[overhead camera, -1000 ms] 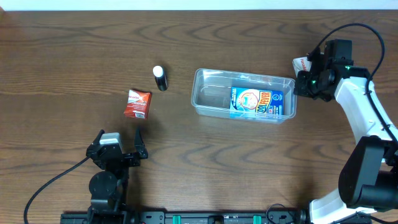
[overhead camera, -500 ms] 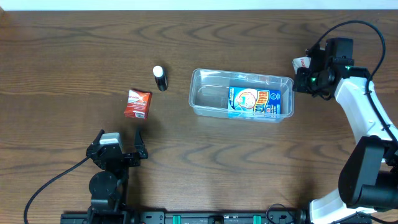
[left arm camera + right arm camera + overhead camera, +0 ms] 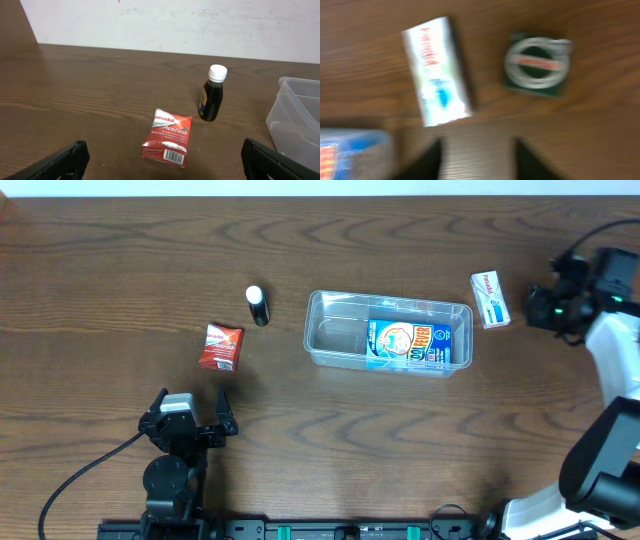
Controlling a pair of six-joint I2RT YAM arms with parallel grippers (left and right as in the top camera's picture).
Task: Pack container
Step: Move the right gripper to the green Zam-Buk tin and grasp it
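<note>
The clear, shallow plastic tub with rounded corners sits a little right of the table's middle. A flat blue printed packet lies in its right half and the left half is bare. Just beside its right end, on the wood, lies a small white carton with blue print. I'd judge that is the piece to fetch now.

The right gripper hangs to the right of that spot with its jaws parted about halfway and nothing between them. To do it well, it should close across the carton's narrow width. It should then lift clear of the rim before crossing and set the carton down in the bare half.

A small green square thing with a silvery ring on top lies near the carton and should not be nudged. Further left lie a red crumpled packet and a dark bottle with a white cap. The left gripper sits near them, spread wide and empty.

The right wrist view is badly blurred, so the print cannot be read. From overhead the arm hides the green thing, and the right fingertips are hard to make out.
</note>
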